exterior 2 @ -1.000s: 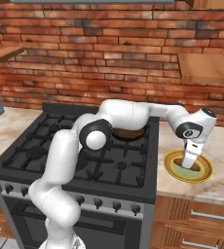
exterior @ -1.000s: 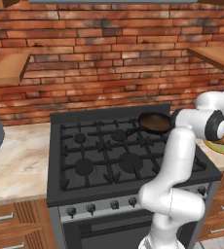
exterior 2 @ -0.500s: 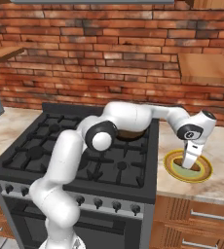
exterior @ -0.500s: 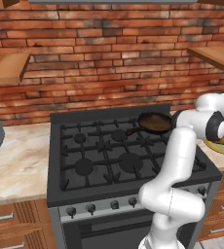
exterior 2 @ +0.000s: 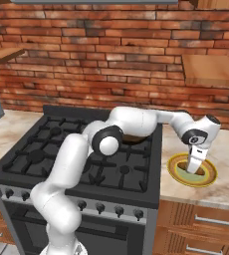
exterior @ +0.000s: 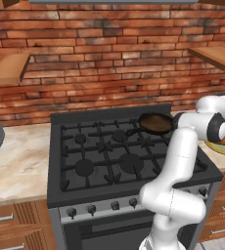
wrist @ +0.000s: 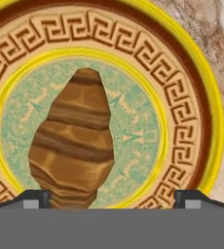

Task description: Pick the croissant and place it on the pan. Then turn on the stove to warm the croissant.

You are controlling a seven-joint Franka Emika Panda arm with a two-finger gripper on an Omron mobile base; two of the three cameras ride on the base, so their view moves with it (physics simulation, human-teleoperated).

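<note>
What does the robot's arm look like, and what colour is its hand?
The arm is smooth, glossy white tubes joined by round dark joints. Its hand is white too, ending in two small dark fingertips. No cables show.

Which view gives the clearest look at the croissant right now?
The hand view: the croissant lies large on the patterned plate. In the left base view a brown bit peeks past the arm; in the right base view the hand covers part of it.

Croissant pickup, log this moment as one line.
gripper: open, over croissant | croissant: on plate, not gripped | pan: empty, on stove
</note>
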